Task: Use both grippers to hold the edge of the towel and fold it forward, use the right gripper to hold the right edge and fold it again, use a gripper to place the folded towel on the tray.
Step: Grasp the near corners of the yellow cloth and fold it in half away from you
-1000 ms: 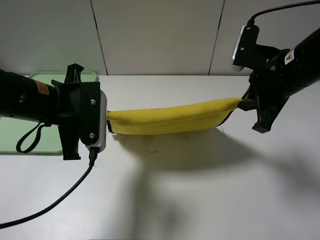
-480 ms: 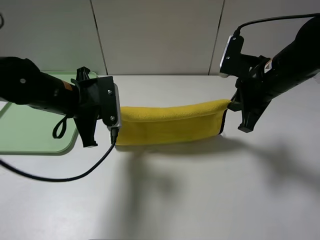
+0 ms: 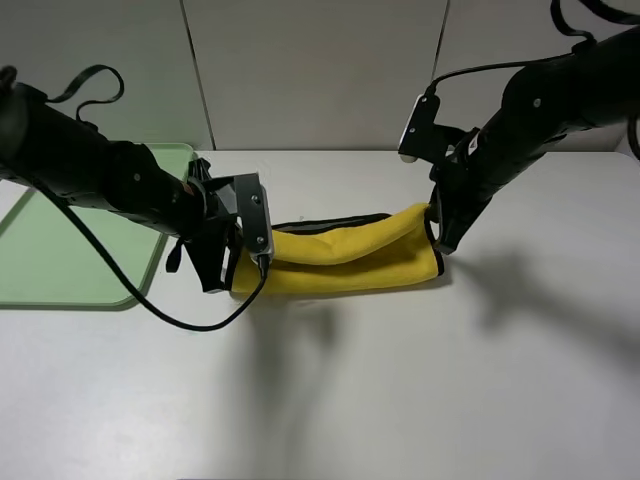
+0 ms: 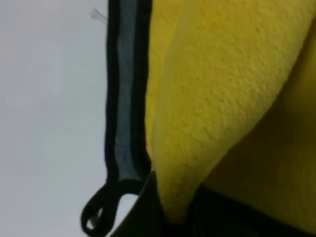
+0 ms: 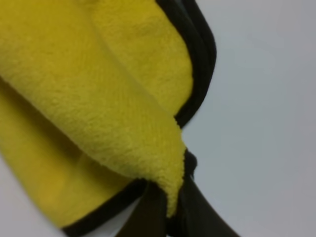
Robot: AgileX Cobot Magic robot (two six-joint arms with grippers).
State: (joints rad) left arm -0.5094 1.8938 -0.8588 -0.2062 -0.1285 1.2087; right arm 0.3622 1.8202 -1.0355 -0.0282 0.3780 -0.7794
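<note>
The yellow towel (image 3: 340, 262) lies on the white table, doubled over into a long band, with its black edge (image 3: 330, 222) showing along the far side. My left gripper (image 3: 243, 252) is shut on the towel's left end, low over the table. My right gripper (image 3: 436, 222) is shut on the towel's right end. In the left wrist view the towel (image 4: 222, 98) is pinched between dark fingers (image 4: 148, 212), with the black edge (image 4: 123, 98) and the corner loop (image 4: 98, 216) beside them. In the right wrist view the fold of the towel (image 5: 98, 113) is pinched at its tip. The tray (image 3: 60, 250) lies at the left.
The pale green tray sits at the table's left edge, just behind my left arm. A black cable (image 3: 190, 322) loops from my left arm to the camera on my left gripper. A grey panelled wall stands behind the table.
Both grippers have moved down and toward each other with the towel's ends. The towel, held hanging in the air a second ago, now rests doubled over on the table.
</note>
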